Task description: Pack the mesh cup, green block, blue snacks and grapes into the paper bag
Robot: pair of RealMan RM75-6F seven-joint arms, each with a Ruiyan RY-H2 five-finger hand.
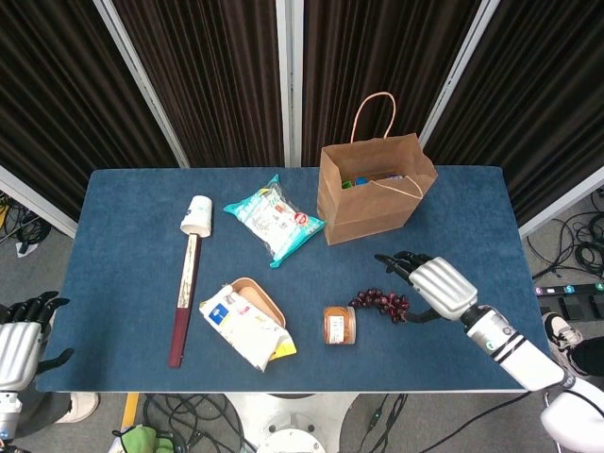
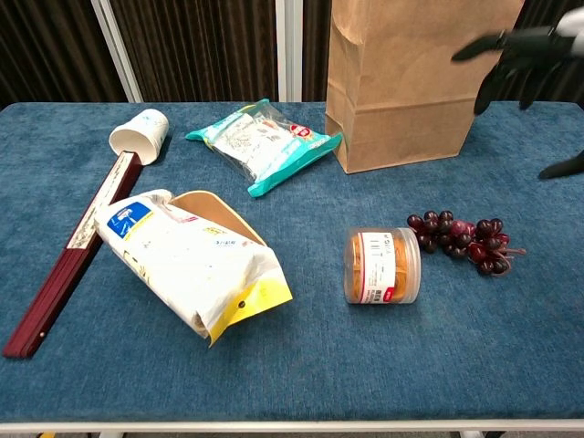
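Hands first: the left hand (image 1: 19, 338) idles off the worktop's (image 1: 123, 283) near-left corner, holding nothing with fingers loosely apart, apparently kept clear because the work lies on the other side. Moving right, a paper cup (image 1: 197, 214) lies on its side above a folded fan (image 1: 184, 300), then a white snack bag (image 1: 247, 326) partly covering a tan bowl (image 1: 262, 296); none looks like a task item. The blue snacks (image 1: 275, 219) lie flat, still unpacked, left of the paper bag (image 1: 374, 192), which stands upright with its mouth open so things can be dropped in. An orange-filled jar (image 1: 340, 325) lies touching the grapes (image 1: 381, 303). The right hand (image 1: 427, 285) hovers just beside the grapes, released and spread, likely ready to grasp them. Only the head view looks into the bag, where something green and blue shows; the chest view shows merely its front and the right hand's dark fingertips (image 2: 497, 57).
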